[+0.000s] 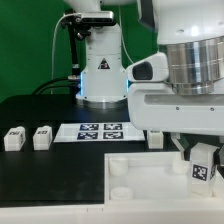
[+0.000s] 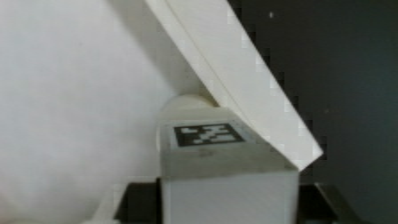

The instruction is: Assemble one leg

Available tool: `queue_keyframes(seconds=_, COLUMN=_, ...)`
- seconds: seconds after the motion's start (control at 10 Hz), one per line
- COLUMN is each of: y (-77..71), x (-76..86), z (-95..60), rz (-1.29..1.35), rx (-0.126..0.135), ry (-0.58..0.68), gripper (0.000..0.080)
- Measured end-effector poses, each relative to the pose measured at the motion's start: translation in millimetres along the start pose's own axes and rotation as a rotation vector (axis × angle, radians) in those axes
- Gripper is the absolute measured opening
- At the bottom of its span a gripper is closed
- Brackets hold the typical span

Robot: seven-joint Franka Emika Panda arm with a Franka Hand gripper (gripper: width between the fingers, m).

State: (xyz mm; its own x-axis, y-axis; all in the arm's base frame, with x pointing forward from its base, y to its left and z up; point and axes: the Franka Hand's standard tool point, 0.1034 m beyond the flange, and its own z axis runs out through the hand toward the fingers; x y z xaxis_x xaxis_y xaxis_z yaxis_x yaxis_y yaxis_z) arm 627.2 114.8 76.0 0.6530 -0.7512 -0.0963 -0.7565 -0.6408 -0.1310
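Observation:
My gripper (image 1: 201,160) is shut on a leg (image 1: 201,170), a small white block with a black-and-white tag facing out. It holds the leg over the corner of the large flat white panel (image 1: 135,178) on the exterior view's right. In the wrist view the leg (image 2: 222,165) fills the gap of my gripper (image 2: 228,208), with a dark finger (image 2: 146,200) on either side. Its rounded end lies against the panel's raised edge (image 2: 231,70). I cannot tell whether it is seated in a socket.
Two more legs (image 1: 14,139) (image 1: 42,137) lie at the exterior view's left, and a third (image 1: 155,138) lies behind the panel. The marker board (image 1: 100,130) lies on the black table in front of the robot's base (image 1: 100,75).

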Motion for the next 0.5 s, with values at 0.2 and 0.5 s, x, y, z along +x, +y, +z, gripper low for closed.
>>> queue_keyframes(seconds=0.2, y=2.3, x=1.9, z=2.2, rz=0.347, rx=0.028, ry=-0.039, gripper=0.0308)
queue_keyframes(seconds=0.5, y=3.0, x=2.1, z=3.3, rz=0.538, rx=0.045, ry=-0.058, gripper=0.0306)
